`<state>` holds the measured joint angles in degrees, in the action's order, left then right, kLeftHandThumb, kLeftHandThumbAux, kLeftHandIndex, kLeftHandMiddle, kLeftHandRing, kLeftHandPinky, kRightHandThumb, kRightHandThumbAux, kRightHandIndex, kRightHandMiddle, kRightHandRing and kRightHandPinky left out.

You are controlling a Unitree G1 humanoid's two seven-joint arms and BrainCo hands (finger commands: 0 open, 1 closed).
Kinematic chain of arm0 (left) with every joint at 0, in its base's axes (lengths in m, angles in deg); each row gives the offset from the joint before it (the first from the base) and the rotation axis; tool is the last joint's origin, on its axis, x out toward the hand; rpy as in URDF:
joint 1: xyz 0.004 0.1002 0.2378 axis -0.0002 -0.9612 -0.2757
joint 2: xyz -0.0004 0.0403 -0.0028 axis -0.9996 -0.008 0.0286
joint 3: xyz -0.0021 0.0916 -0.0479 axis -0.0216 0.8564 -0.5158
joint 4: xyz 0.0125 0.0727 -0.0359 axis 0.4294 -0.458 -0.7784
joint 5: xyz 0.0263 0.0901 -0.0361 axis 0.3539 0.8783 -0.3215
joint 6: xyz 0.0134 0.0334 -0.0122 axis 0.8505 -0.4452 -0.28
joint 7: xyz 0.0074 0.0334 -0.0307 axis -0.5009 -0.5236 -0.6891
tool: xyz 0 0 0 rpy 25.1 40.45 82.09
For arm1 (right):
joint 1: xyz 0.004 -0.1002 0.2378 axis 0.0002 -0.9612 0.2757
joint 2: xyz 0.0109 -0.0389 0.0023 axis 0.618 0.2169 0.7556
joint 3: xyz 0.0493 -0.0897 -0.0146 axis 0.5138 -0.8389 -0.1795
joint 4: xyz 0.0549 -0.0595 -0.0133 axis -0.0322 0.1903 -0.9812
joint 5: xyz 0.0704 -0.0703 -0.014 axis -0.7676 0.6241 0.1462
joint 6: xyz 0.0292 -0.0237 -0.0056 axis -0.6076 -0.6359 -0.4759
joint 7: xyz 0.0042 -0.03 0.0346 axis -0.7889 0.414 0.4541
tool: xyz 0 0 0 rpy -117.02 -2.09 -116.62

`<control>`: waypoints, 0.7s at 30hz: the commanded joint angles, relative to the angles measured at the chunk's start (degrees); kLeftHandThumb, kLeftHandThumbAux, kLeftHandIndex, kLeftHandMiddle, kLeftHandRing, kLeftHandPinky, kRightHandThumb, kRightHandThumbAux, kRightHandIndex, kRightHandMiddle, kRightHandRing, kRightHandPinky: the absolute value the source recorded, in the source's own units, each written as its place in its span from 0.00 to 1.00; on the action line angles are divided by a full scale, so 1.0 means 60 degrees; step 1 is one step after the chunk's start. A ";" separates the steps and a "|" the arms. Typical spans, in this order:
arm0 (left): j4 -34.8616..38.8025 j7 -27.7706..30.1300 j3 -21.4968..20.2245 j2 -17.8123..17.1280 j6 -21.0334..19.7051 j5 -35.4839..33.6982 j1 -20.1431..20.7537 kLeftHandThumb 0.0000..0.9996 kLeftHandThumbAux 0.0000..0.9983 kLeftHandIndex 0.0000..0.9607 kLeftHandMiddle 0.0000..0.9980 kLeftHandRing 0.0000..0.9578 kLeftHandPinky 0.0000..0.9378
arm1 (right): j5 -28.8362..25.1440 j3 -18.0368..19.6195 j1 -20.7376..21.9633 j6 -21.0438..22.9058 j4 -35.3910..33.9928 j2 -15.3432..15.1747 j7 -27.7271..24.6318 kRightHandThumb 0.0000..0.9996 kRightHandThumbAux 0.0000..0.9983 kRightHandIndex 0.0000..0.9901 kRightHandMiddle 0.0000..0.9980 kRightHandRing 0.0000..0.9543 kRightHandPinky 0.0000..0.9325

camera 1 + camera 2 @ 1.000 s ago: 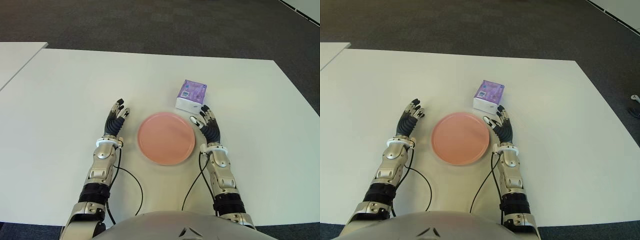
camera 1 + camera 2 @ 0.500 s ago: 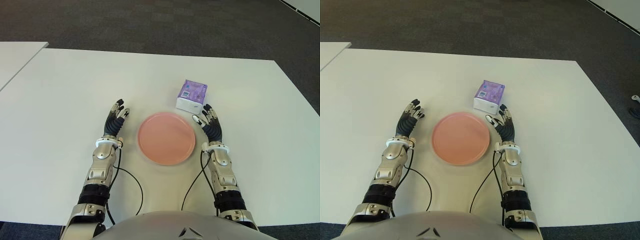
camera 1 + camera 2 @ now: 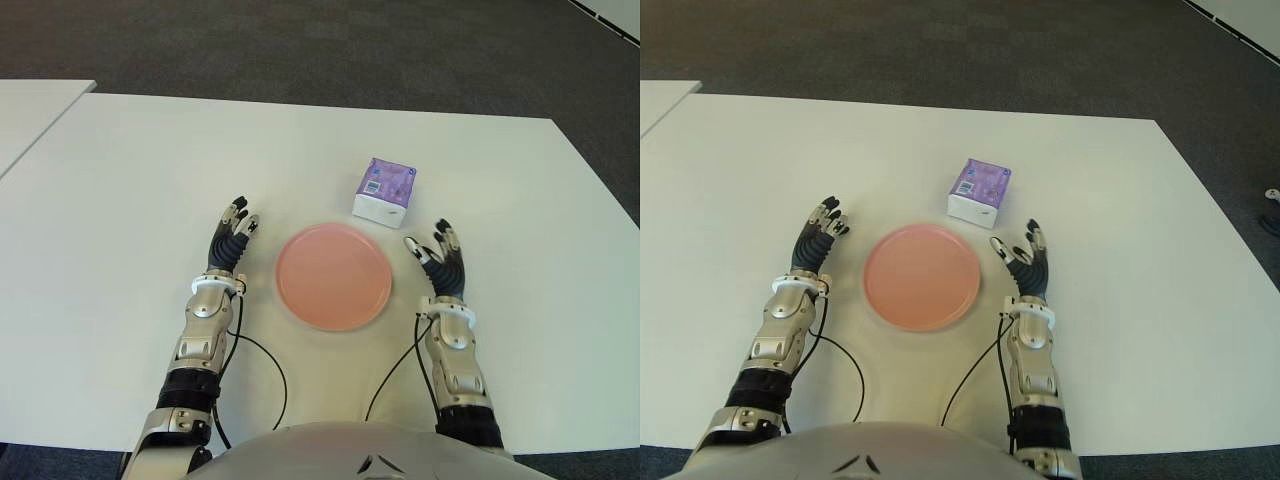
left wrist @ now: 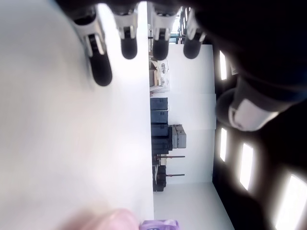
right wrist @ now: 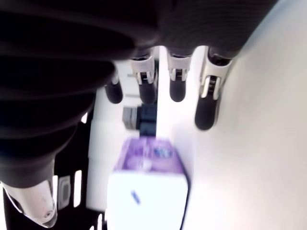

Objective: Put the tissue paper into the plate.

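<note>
Both hands' fingers extended, empty: right hand [image 3: 443,268] near tissue pack [image 3: 384,190], left hand [image 3: 230,243] beside plate [image 3: 333,277].

Bare table [image 3: 500,190] surrounds the tissue pack [image 3: 385,190]; only the plate [image 3: 333,277] stands near.

Tissue pack [image 3: 384,190]: purple patterned top, white sides. Plate [image 3: 333,277]: plain salmon pink. Table [image 3: 130,170]: white; floor [image 3: 300,40]: dark grey carpet.
</note>
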<state>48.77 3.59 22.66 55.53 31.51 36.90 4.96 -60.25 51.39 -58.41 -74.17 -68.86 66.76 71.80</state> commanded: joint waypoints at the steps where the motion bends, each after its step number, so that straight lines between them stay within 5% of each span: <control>1: -0.0087 0.0043 0.0020 0.0062 -0.0367 -0.0034 -0.0234 0.00 0.54 0.00 0.00 0.00 0.00 | 0.0687 0.0154 -0.0166 0.0379 -0.0772 0.0292 0.0952 0.09 0.66 0.00 0.00 0.00 0.00; 7: -0.0099 0.0065 0.0022 0.0032 -0.0392 -0.0038 -0.0207 0.00 0.53 0.00 0.00 0.00 0.00 | 0.0760 0.0127 -0.0130 0.0524 -0.0828 0.0300 0.1085 0.10 0.66 0.00 0.00 0.00 0.00; 9: -0.0133 0.0066 0.0022 0.0022 -0.0367 -0.0028 -0.0184 0.00 0.53 0.00 0.00 0.00 0.00 | 0.1199 0.0221 0.0095 0.0986 -0.1738 0.0268 0.1360 0.11 0.65 0.00 0.00 0.00 0.00; 12: -0.0178 0.0085 0.0032 0.0001 -0.0289 -0.0005 -0.0167 0.00 0.53 0.00 0.00 0.00 0.00 | 0.2327 0.0348 0.0876 0.1760 -0.3181 0.0030 0.1773 0.13 0.64 0.00 0.00 0.00 0.00; 16: -0.0272 0.0098 0.0051 -0.0017 -0.0137 0.0021 -0.0153 0.00 0.53 0.00 0.00 0.00 0.00 | 0.4113 -0.0148 0.2757 0.3178 -0.4278 -0.0134 0.1676 0.15 0.63 0.00 0.00 0.00 0.00; 21: -0.0349 0.0134 0.0057 -0.0018 -0.0044 -0.0016 -0.0132 0.00 0.54 0.00 0.00 0.00 0.00 | 0.3971 0.0058 0.3564 0.2135 -0.2905 -0.0806 0.2013 0.16 0.62 0.00 0.00 0.00 0.00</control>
<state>48.46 3.67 23.00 55.42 32.00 36.93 5.20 -37.45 51.76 -39.97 -60.89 -89.72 63.38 83.47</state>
